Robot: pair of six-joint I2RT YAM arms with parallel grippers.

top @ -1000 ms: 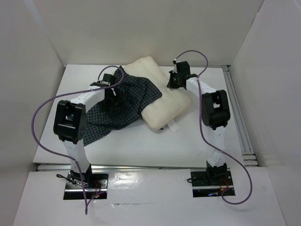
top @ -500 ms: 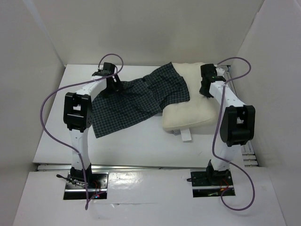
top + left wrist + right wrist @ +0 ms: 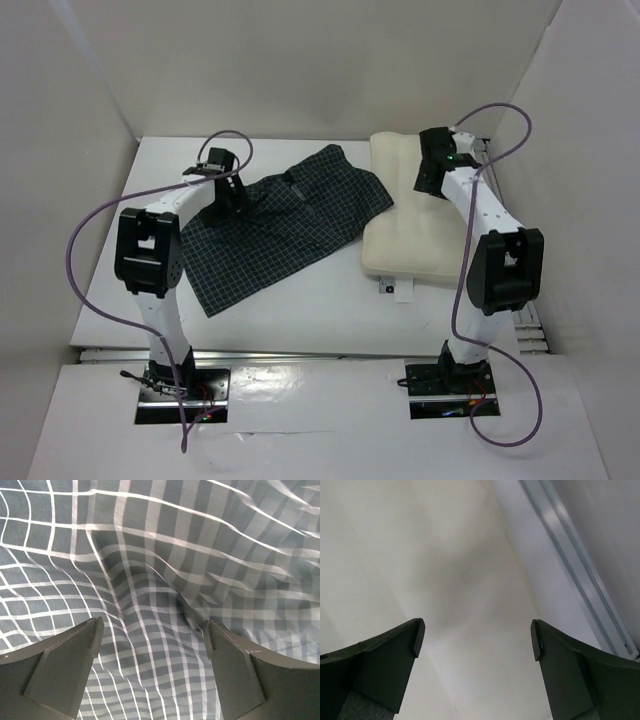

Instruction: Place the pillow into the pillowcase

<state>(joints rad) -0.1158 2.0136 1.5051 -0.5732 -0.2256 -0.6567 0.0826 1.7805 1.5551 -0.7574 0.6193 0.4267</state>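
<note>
The pillow (image 3: 415, 225) lies flat on the white table (image 3: 300, 310), out toward 3 o'clock from the table's middle, its long side running from 12 to 6 o'clock, and all of it is outside the pillowcase (image 3: 285, 225). A small white tag (image 3: 401, 290) sticks out from its near edge. The pillowcase is spread limp and wrinkled from the middle of the table toward 9 o'clock. Its corner at 2 o'clock reaches the pillow's left edge, though whether it overlaps there is unclear. The left gripper (image 3: 235, 195) hangs over the 10 o'clock part of the cloth. In its wrist view its claw (image 3: 152, 645) stands wide, holding nothing, with checked folds of the pillowcase (image 3: 165, 580) just beneath. The right gripper (image 3: 432, 180) sits above the far part of the pillow, its claw (image 3: 475, 640) also spread wide and empty over cream fabric (image 3: 420, 555), a metal rail (image 3: 580, 570) at 2 o'clock.
</note>
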